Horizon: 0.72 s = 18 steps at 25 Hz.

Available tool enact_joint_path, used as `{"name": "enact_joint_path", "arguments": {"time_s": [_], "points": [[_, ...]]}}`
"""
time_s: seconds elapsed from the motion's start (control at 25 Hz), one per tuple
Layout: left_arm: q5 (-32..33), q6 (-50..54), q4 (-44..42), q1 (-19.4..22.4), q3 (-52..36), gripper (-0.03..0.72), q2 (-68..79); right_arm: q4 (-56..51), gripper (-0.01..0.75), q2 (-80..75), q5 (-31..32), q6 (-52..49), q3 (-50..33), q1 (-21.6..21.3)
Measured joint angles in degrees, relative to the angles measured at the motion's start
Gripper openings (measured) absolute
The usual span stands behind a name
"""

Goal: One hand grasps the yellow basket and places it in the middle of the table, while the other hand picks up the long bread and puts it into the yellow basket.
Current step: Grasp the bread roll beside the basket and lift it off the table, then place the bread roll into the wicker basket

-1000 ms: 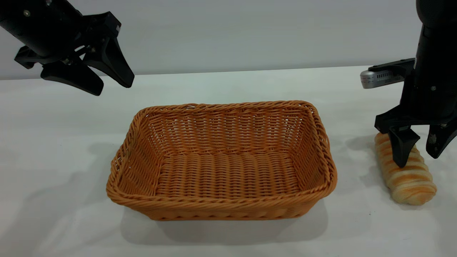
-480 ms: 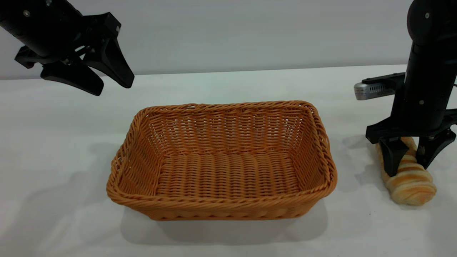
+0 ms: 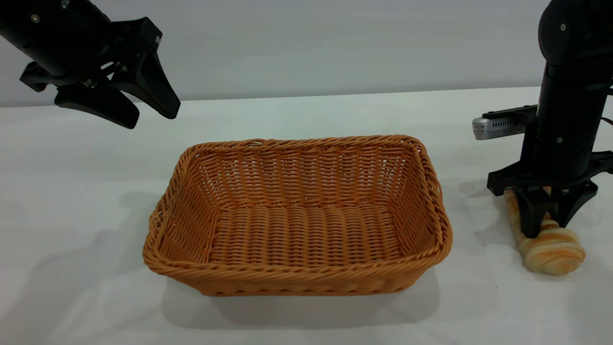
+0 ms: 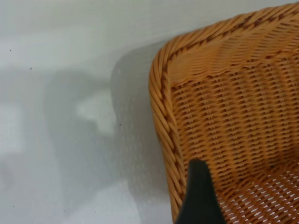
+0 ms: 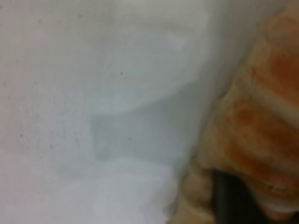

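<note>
The yellow basket (image 3: 297,142) stands empty in the middle of the table (image 3: 306,112). My left gripper (image 3: 151,117) hangs open and empty above the table, beyond the basket's far left corner. In the left wrist view one of its fingers (image 4: 198,196) shows over the basket's corner (image 4: 224,93). The long bread (image 3: 550,251) lies on the table to the right of the basket. My right gripper (image 3: 547,226), with its silver-grey module (image 3: 495,127), points straight down and is shut on the bread's middle. The right wrist view shows the bread (image 5: 261,121) pressed against a finger (image 5: 229,200).
A grey wall runs behind the table's far edge. White tabletop lies on all sides of the basket, with a gap between the basket's right rim (image 3: 438,201) and the bread.
My right gripper has come down over the bread and its fingers have closed from wide apart onto the loaf. The left gripper and the basket have not moved.
</note>
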<state>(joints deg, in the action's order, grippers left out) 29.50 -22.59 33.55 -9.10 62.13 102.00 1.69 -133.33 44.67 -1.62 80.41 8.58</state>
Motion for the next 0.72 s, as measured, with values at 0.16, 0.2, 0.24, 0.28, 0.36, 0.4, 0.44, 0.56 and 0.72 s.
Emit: {"name": "enact_joint_path", "arguments": {"time_s": [0.16, 0.2, 0.24, 0.28, 0.36, 0.4, 0.44, 0.56, 0.72], "points": [[0.00, 0.00, 0.00, 0.00, 0.00, 0.582, 0.00, 0.49, 0.074, -0.80, 4.01, 0.00, 2.66, 0.00], [0.00, 0.00, 0.00, 0.00, 0.00, 0.582, 0.00, 0.64, 0.075, -0.94, 4.93, 0.00, 3.33, 0.00], [0.00, 0.00, 0.00, 0.00, 0.00, 0.582, 0.00, 0.70, 0.074, -1.04, 6.30, 0.00, 4.22, 0.00], [0.00, -0.05, 0.00, 0.00, 0.00, 0.582, 0.00, 0.70, 0.074, -1.12, 7.83, 0.00, 5.19, 0.00], [0.00, -0.05, 0.00, 0.00, 0.00, 0.582, 0.00, 0.70, 0.074, -0.97, 10.29, 0.21, 6.77, 0.00], [0.00, -0.05, 0.00, 0.00, 0.00, 0.582, 0.00, 0.72, 0.074, -0.55, 11.20, 0.53, 7.27, 0.00], [0.00, -0.05, 0.00, 0.00, 0.00, 0.582, 0.00, 0.77, 0.074, 0.22, 11.72, 0.70, 7.55, 0.00], [0.00, -0.05, 0.00, 0.00, 0.00, 0.582, 0.00, 0.77, 0.072, 3.99, 12.49, 1.24, 8.26, 0.00], [0.00, -0.12, 0.00, 0.00, 0.00, 0.582, 0.00, 0.52, 0.070, 10.52, 13.70, 2.62, 8.93, 0.43]]}}
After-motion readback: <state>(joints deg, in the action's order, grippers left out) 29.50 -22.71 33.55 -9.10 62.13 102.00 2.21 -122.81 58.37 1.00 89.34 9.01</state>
